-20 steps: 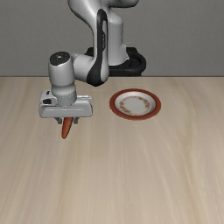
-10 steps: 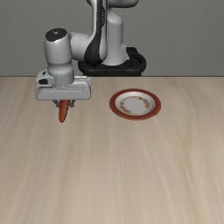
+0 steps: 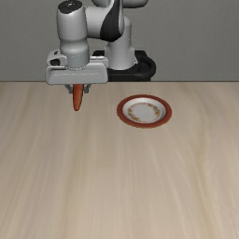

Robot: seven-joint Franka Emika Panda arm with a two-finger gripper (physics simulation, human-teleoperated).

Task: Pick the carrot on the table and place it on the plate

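An orange carrot hangs point down in the air, well above the wooden table. My gripper is shut on its upper end, at the exterior view's upper left. The plate, white with a red-brown rim, lies flat on the table to the right of the carrot and a little lower in the view. Nothing rests on the plate.
The robot's black base stands behind the plate at the table's far edge. A grey wall rises behind it. The wooden tabletop stretches wide in front of the plate and the gripper.
The gripper has risen with the carrot in it and shifted a little toward the exterior view's right, closer to the plate. The plate has not moved.
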